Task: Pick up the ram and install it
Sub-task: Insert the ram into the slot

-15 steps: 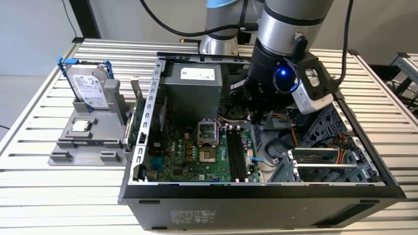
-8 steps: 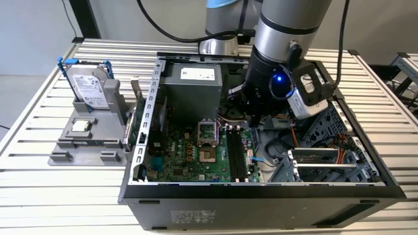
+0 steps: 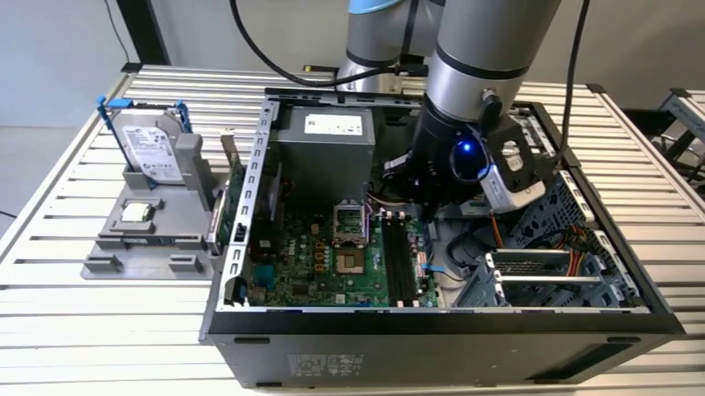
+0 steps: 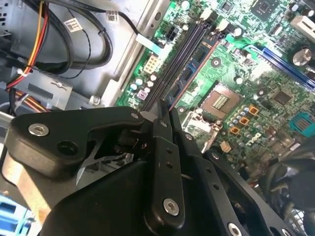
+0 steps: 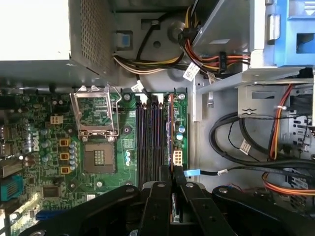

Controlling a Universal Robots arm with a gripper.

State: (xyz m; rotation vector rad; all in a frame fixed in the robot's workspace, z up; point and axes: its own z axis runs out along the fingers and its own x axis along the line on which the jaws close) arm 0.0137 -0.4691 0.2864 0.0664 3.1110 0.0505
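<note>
**Fig. 1. Long, narrow dark circuit-board ram pinched near the middle by the black two-fingered tool**

The open black computer case stands mid-worktop, close to the edge of the slatted white worktop nearest the exterior view. Inside it lies the green motherboard. The grey robot arm reaches down into the case from above.

In both wrist views the tool's fingers are drawn together on the ram's middle part. The ram stands on edge along the black memory slots, on the side of that row away from the open metal CPU socket. Whether it is fully seated cannot be told.

Handling, as judged from here:
- The ram looks light, thin and stiff, but fragile.
- Its chips and lower contact edge are best left untouched.
- The flat faces near the upper edge look the safest hold.
- A tilted push could jam it in the slot.

Count:
- one ram and one tool
- three or four slots, their near ends hidden by the tool
- one CPU socket
- one grey holding fixture, toward the worktop edge on the exterior view's left
- one silver hard drive with blue rails, upright in the fixture
- one small square silver CPU chip, lying on the fixture
</note>
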